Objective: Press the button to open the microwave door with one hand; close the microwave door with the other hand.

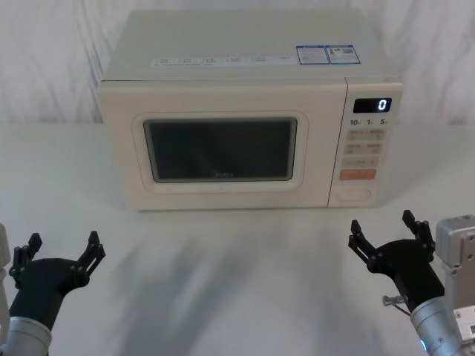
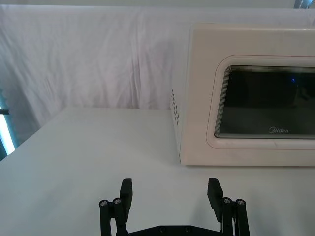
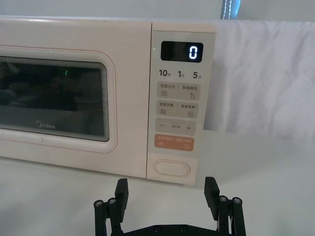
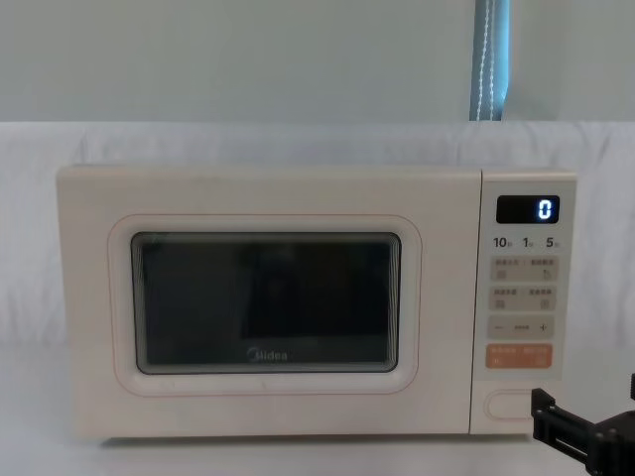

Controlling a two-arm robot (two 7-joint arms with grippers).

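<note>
We see one microwave (image 1: 245, 111) marked "Midea", display (image 1: 372, 105) reading "0", door (image 1: 221, 148) shut; left claw (image 1: 61, 252) and right claw (image 1: 382, 231) both gape empty.

The microwave (image 1: 245, 111) is a boxy cream unit standing upright on the white tabletop (image 1: 237, 282), its front facing the robot. The microwave door (image 1: 223, 148) takes up most of the front and sits shut, flush with the body; it has a dark rounded window, a thin pinkish outline and a grey "Midea" logo low on the glass. The button (image 1: 353, 195) is a wide, blank, rounded cream key at the bottom of the right-hand panel, just under the orange key, unpressed.
</note>
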